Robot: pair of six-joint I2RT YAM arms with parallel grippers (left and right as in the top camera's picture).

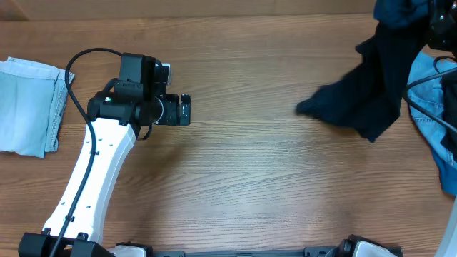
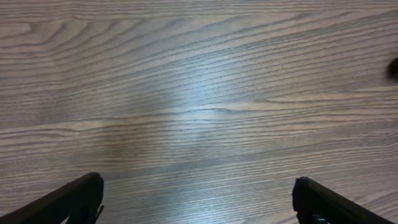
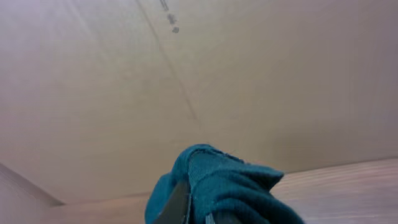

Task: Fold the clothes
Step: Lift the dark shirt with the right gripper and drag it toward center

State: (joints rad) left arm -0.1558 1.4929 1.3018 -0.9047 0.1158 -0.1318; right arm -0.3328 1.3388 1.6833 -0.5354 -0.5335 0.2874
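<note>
The dark navy garment (image 1: 375, 78) hangs from the top right corner of the overhead view, and its lower end trails onto the wood. In the right wrist view that fabric (image 3: 230, 183) is bunched over my right gripper (image 3: 196, 214), which is shut on it and raised off the table. A brighter blue denim piece (image 1: 434, 114) lies under and beside the navy cloth at the right edge. A pale blue piece (image 1: 28, 107) lies folded at the far left. My left gripper (image 1: 184, 111) (image 2: 199, 199) stands wide open over bare wood, with nothing between its fingers (image 2: 74, 199).
The wooden table (image 1: 235, 178) runs across the whole view. Black cables (image 1: 428, 82) cross the denim at the right. The left arm's white link (image 1: 86, 185) slants up from the front edge.
</note>
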